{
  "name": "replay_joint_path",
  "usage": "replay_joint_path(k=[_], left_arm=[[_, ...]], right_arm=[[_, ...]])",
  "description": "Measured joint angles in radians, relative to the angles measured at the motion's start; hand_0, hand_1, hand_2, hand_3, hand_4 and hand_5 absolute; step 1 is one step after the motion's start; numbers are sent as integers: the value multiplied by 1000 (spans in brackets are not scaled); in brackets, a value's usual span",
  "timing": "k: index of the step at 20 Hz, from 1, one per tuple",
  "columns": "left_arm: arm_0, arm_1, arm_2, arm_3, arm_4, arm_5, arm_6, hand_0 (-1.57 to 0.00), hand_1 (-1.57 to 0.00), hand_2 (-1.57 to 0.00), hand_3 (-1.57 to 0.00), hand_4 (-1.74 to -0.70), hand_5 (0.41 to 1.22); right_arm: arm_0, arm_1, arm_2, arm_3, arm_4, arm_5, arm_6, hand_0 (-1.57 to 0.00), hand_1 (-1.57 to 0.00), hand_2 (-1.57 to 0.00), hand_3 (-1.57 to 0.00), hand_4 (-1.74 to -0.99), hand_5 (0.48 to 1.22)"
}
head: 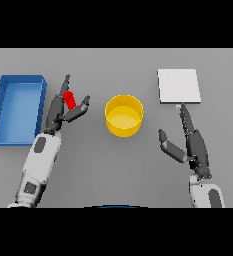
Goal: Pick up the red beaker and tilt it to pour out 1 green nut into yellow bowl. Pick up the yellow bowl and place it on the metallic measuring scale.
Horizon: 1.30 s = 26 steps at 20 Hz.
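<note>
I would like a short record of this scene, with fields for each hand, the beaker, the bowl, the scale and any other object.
left hand: around the red beaker, fingers and thumb on either side
red beaker: upright, left of the bowl
yellow bowl: on the table centre, no nut visible inside
scale: pale square plate, far right, nothing on it
right hand: open, below the scale, holding nothing
blue tray: far left

Nothing here can be read. The red beaker [69, 99], the yellow bowl [124, 115], the metallic measuring scale [178, 86] and the blue bin [16, 109] all show plain surfaces, with no label, brand, number or sign on any of them. The grey desk [113, 165] carries no markings either.
</note>
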Motion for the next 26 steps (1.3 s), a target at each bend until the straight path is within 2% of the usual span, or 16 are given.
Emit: replay_joint_path(k=[2,3,4,5,6,8,10,11,12,15,18,19,20,22,26], left_arm=[[-40,-3,10,39,-4,18,-2,1,1,1,1,-1271,692],[-55,-4,19,65,0,19,-14,1,-24,-41,1,-1297,715],[-62,-7,29,90,4,27,-43,-93,-141,-150,-47,-1324,741],[-69,-7,39,101,10,33,-58,-322,-364,-358,-218,-1355,770],[-86,-16,52,127,14,53,-72,-572,-606,-600,-421,-1424,860],[-86,-27,59,148,13,72,-84,-932,-953,-950,-761,-1529,990],[-80,-33,57,149,19,62,-137,-1162,-1176,-1173,-997,-1601,1073],[-91,-36,59,167,25,66,-141,-1244,-1255,-1253,-1111,-1572,1103],[-98,-28,61,172,31,67,-137,-1309,-1318,-1317,-1203,-1606,1119],[-112,-37,68,185,51,90,-153,-1437,-1441,-1441,-1383,-1672,1128],[-134,-22,48,145,54,93,-134,-1502,-1505,-1504,-1475,-1706,1126],[-136,-8,42,125,55,89,-126,-1516,-1518,-1518,-1494,-1713,1125],[-127,-1,26,102,48,86,-121,-1527,-1529,-1528,-1509,-1718,1126],[-126,30,-13,58,5,83,-80,-1543,-1544,-1544,-1532,-1726,1130],[-168,126,-156,-25,-173,47,46,-1559,-1560,-1560,-1555,-1735,1136]], right_arm=[[-6,3,0,17,-1,2,4,1,1,1,1,-1265,691],[-1,7,1,19,1,-2,-12,1,1,1,1,-1259,691],[4,2,2,6,10,-7,-23,1,1,1,1,-1255,691],[-3,0,-5,6,6,-11,-20,1,1,1,1,-1252,690],[-5,2,-2,11,11,-12,-14,1,1,1,1,-1247,688],[-8,-2,-2,8,13,-12,-12,1,1,1,1,-1241,695],[-5,6,5,5,17,-13,-11,1,1,1,1,-1233,688],[-8,1,-2,-1,11,-14,0,1,1,1,1,-1233,686],[-7,2,-1,0,10,-12,-1,1,1,1,1,-1232,685],[-19,-2,-5,20,16,-14,2,1,1,1,1,-1196,673],[-14,-2,5,14,33,-19,-16,1,1,1,1,-1160,664],[-30,5,11,22,48,-29,6,1,1,1,1,-1141,660],[-15,3,13,21,56,-34,-20,1,1,1,1,-1127,659],[-30,-1,6,27,68,-48,4,1,1,1,1,-1108,656],[-20,-16,9,29,76,-40,-24,1,1,1,1,-1092,661]])
